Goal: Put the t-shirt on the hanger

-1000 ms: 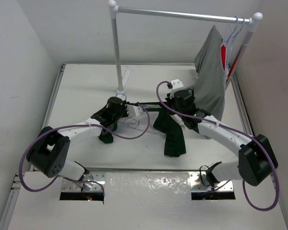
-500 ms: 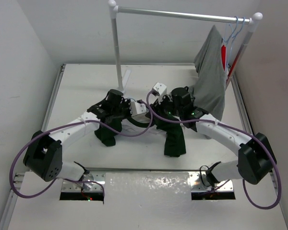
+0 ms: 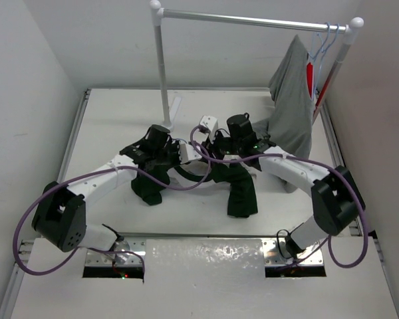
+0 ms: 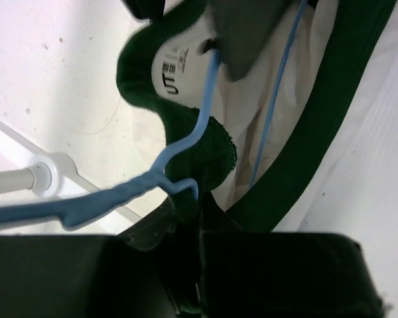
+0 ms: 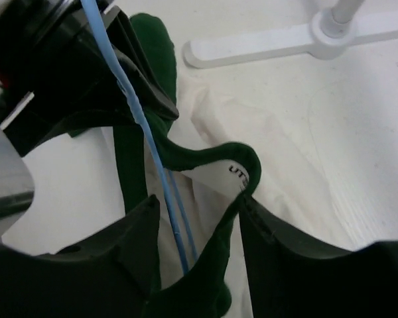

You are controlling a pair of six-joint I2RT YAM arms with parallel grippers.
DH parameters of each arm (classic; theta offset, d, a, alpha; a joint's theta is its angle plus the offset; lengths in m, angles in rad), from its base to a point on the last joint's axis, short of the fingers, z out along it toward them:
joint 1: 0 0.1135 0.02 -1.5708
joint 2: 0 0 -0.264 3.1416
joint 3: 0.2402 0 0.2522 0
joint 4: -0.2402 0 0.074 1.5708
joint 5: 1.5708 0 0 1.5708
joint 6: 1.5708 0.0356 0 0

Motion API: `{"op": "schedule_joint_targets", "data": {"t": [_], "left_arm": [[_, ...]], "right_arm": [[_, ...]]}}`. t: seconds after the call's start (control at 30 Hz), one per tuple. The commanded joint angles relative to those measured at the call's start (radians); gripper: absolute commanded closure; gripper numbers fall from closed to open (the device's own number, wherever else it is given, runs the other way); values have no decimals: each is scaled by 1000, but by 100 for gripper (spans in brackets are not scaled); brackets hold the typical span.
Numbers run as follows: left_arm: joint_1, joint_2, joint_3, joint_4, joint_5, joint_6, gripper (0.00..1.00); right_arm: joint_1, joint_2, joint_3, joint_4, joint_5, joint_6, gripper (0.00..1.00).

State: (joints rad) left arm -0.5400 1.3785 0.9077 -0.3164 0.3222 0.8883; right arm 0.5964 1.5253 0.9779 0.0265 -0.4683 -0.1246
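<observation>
The t-shirt lies on the table, its body white on white, with dark green sleeves (image 3: 239, 193) spread at both sides. My left gripper (image 3: 185, 153) is shut on the green collar band (image 4: 186, 199), right beside the neck of the light-blue hanger (image 4: 205, 112). The hanger's wires run down into the collar opening. My right gripper (image 3: 216, 141) faces the left one. It is open (image 5: 196, 212), with the collar band (image 5: 205, 159) and the hanger wire (image 5: 129, 93) between its fingers. The shirt's chest print is hidden.
A white clothes rack stands at the back, with its pole (image 3: 163, 73) and foot (image 5: 265, 40) just behind the grippers. A grey garment (image 3: 292, 100) and spare blue hangers (image 3: 326, 40) hang at the rack's right end. Purple cables loop near both wrists.
My right gripper has moved left, close up to the left gripper and the collar. My left gripper shifted slightly to the front and right early on, dragging the left sleeve, then stayed put.
</observation>
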Motion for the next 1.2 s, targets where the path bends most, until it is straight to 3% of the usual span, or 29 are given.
{"op": "schedule_joint_targets", "data": {"t": [0.0, 0.17, 0.2, 0.23, 0.4, 0.47, 0.57, 0.6, 0.67, 0.8, 1.0, 1.17], "left_arm": [[0, -44, 51, 10, 58, -3, 100], [20, -52, 65, -4, 83, -25, 100], [35, -52, 66, -7, 83, -28, 100], [43, -53, 68, -10, 86, -34, 100], [129, -53, 76, -36, 107, -60, 100], [176, -53, 86, -59, 147, -58, 95], [218, -55, 126, -133, 238, -43, 56], [225, -55, 137, -160, 267, -29, 29], [239, -59, 157, -214, 318, -8, 18], [239, -53, 128, -191, 321, -14, 14], [244, 46, 65, 23, 77, -179, 13], [244, 175, 76, 69, 46, -279, 11]], "right_arm": [[0, 58, 74, -19, -67, -20, 54], [-6, 72, 53, -19, -49, 0, 86], [-16, 56, 20, -4, -41, 8, 99], [-27, 40, -7, 13, -38, 17, 100], [-122, -155, -206, 139, -30, 95, 100], [-132, -241, -226, 126, 11, 83, 100], [-133, -298, -260, 86, 51, 66, 100], [-132, -325, -260, 61, 57, 62, 100], [-133, -347, -255, 37, 69, 53, 100], [-132, -384, -248, 10, 86, 48, 100], [-133, -436, -199, -52, 117, 65, 100], [-132, -485, -157, -95, 111, 82, 100]]}}
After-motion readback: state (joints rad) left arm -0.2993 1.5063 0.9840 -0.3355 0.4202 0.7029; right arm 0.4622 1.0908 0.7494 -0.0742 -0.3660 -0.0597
